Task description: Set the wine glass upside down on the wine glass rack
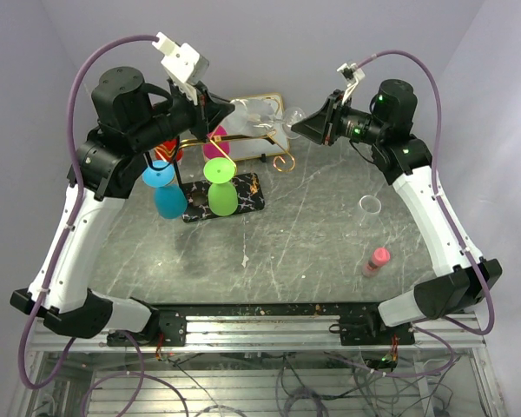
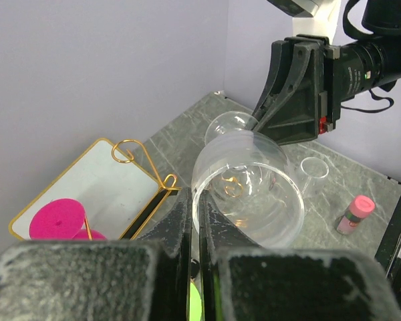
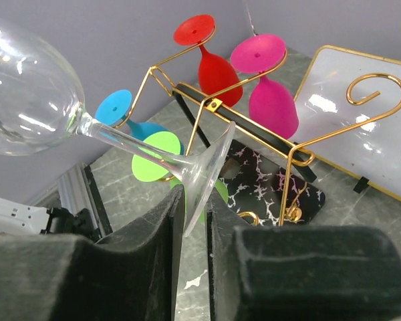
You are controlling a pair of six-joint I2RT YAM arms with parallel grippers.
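A clear wine glass [image 1: 262, 116] lies nearly level in the air between both grippers, over the back of the table. My left gripper [image 1: 232, 109] is shut on the rim of its bowl [image 2: 254, 180], the two fingers [image 2: 180, 221] pinching the glass wall. My right gripper [image 3: 195, 194] is closing on the glass's foot [image 3: 210, 167], which stands edge-on between its pads; the stem runs up left to the bowl [image 3: 33, 93]. The wine glass rack [image 3: 207, 100], gold wire on a black marbled base [image 3: 267, 180], stands below and to the left of the glass [image 1: 210, 149].
Red [image 3: 210, 63], pink [image 3: 271, 93], blue [image 3: 120, 110] and green [image 3: 157, 154] glasses hang upside down on the rack. A gold-rimmed white tray [image 2: 87, 180] lies behind it. A small clear cup [image 1: 370, 206] and a pink bottle [image 1: 376, 261] stand at the right.
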